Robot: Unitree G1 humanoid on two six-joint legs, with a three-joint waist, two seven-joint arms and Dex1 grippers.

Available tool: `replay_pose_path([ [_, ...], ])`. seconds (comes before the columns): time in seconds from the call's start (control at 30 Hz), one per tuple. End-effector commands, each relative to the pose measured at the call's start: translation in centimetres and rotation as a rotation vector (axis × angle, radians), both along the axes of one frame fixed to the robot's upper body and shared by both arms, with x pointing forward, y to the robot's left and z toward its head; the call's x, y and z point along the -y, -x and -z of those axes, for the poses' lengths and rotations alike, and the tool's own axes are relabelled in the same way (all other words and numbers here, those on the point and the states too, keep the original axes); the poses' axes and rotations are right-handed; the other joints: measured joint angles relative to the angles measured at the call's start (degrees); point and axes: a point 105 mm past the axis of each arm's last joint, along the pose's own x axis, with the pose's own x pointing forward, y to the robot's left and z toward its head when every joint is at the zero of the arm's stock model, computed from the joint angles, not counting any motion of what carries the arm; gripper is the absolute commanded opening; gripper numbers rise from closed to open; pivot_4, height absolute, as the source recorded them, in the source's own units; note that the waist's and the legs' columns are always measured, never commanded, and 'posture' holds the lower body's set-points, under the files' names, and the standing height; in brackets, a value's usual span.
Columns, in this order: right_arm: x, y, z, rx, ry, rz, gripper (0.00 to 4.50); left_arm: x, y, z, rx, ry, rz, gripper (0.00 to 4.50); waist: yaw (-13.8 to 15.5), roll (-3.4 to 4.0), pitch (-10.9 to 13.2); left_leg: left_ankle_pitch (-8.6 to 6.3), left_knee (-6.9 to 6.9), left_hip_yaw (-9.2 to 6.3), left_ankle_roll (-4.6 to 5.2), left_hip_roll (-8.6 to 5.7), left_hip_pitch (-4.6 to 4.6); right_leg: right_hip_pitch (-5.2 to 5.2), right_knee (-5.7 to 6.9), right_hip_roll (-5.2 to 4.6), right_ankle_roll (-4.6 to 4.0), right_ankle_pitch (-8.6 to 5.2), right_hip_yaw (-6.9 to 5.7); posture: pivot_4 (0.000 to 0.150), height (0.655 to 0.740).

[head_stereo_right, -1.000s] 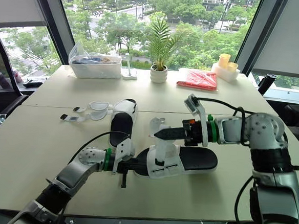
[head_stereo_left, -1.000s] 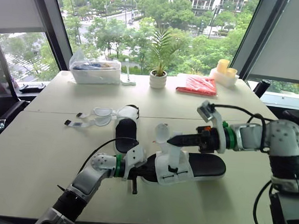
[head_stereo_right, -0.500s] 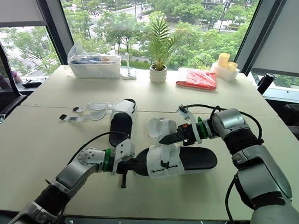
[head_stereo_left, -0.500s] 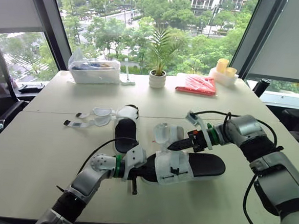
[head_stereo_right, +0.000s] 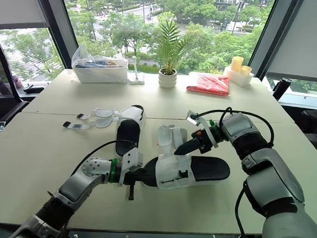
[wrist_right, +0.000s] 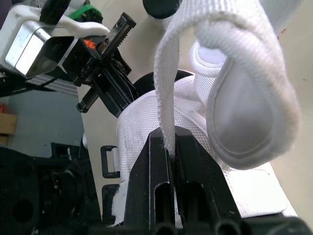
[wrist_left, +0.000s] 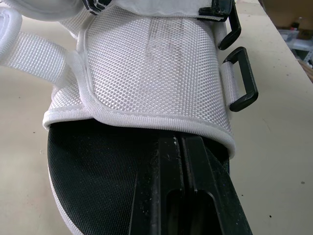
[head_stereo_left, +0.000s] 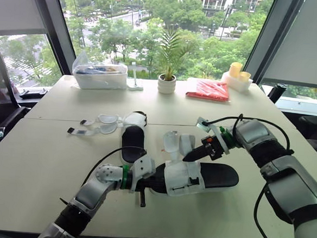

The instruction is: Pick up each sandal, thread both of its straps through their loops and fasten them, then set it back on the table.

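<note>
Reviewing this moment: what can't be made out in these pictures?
Right wrist view: where the pinched strap ends; the fingers of the right gripper cover it.
Left wrist view: the sandal beyond its front band, cut off by the picture's edge; the left gripper covers part of the insole.
Eye views: what the bagged container holds, and the second sandal's loops: too small.

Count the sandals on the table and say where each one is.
2. One black-soled, white-strapped sandal lies mid-table, held by the left gripper, its white strap pinched by the right gripper. The other black-and-white sandal lies behind it, towards the robot's left, untouched.
</note>
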Motion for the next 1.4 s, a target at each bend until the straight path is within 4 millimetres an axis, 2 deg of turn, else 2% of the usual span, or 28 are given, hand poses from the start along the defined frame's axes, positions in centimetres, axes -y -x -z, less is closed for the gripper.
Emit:
replay_pose_path([
  [0.03, -1.0, 0.2, -1.7, 0.079, -0.038, -0.062, 0.05, -0.2, 0.7, 2.0, -0.060, -0.061, 0.000, 0.00, 0.0, 0.00, 0.0, 0.00, -0.01, 0.00, 0.00, 0.00, 0.00, 0.00, 0.00, 0.00, 0.00, 0.00, 0.01, 0.150, 0.7400],
  [0.23, -1.9, 0.7, -1.8, 0.127, -0.072, -0.090, 0.05, -0.3, 0.8, 2.0, -0.060, -0.063, 0.002, 0.00, 0.0, 0.00, 0.0, 0.00, -0.02, 0.00, -0.01, 0.00, 0.00, -0.02, 0.01, 0.00, 0.00, 0.00, 0.01, 0.150, 0.7400],
  [0.47, -1.7, 1.6, -1.6, 0.139, -0.049, -0.136, 0.05, -0.2, 0.9, 2.0, -0.058, -0.066, 0.008, 0.00, 0.0, 0.00, 0.0, 0.00, -0.03, -0.01, -0.01, 0.00, 0.00, -0.03, 0.01, 0.00, 0.00, 0.00, 0.01, 0.150, 0.7400],
  [0.8, -1.9, 4.6, -1.2, 0.162, -0.056, -0.246, 0.05, -0.1, 1.1, 2.1, -0.060, -0.064, 0.009, 0.00, 0.0, 0.00, 0.0, -0.05, -0.07, -0.01, -0.07, 0.02, 0.00, -0.04, -0.01, 0.01, 0.00, -0.01, 0.01, 0.150, 0.7400],
  [1.0, -2.4, 5.3, -2.3, 0.190, -0.122, -0.230, 0.05, 0.0, 1.2, 2.1, -0.063, -0.061, 0.007, 0.00, 0.0, 0.00, 0.0, -0.05, -0.06, -0.01, -0.07, 0.04, 0.00, -0.01, -0.02, 0.01, -0.01, -0.01, 0.00, 0.150, 0.7400],
  [1.2, -2.1, 6.0, -2.4, 0.181, -0.128, -0.205, 0.05, 0.0, 1.2, 2.1, -0.067, -0.058, 0.007, 0.00, 0.0, 0.00, 0.0, -0.05, -0.06, -0.01, -0.07, 0.04, 0.00, -0.01, -0.01, 0.01, -0.01, -0.01, 0.01, 0.150, 0.7400],
  [1.3, -1.8, 6.4, -1.7, 0.176, -0.112, -0.188, 0.05, 0.1, 1.2, 2.1, -0.067, -0.057, 0.008, 0.00, 0.0, 0.00, 0.0, -0.05, -0.06, -0.01, -0.07, 0.04, 0.00, 0.00, -0.02, 0.01, -0.01, -0.01, 0.01, 0.150, 0.7400],
  [1.4, -1.0, 6.5, 0.6, 0.184, -0.038, -0.156, 0.05, 0.1, 1.2, 2.1, -0.068, -0.055, 0.009, 0.00, 0.1, -0.01, 0.0, -0.05, -0.06, -0.01, -0.06, 0.04, 0.00, 0.02, -0.04, 0.00, -0.01, -0.01, 0.00, 0.150, 0.7400],
])
